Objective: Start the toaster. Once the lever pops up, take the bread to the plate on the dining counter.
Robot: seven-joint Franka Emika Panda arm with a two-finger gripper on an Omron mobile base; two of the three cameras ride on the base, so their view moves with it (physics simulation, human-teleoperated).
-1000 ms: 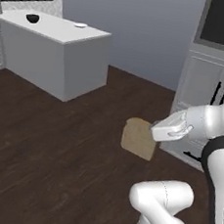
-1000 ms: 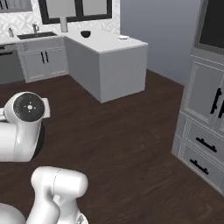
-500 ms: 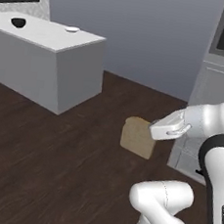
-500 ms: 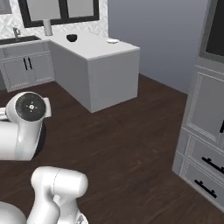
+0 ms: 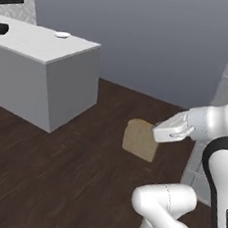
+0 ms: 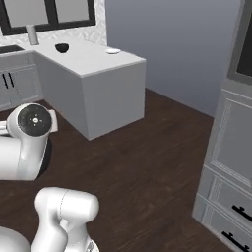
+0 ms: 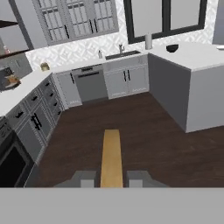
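Bread (image 5: 140, 139) hangs mid-frame in the left base view, over dark wood floor (image 5: 53, 179), pinched edge-on by the gripper (image 7: 111, 178), whose fingertips (image 7: 85, 178) press either side of the slice. Dining counter (image 5: 45, 73) stands at the upper left of that view, with the plate (image 5: 62, 34) near its far corner and a dark bowl (image 5: 0, 28) further left.

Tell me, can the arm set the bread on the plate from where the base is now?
Probably not yet. The gripper holds the bread over open floor, while the plate sits on the dining counter well off to the left. The floor between looks clear, so the base can drive closer.
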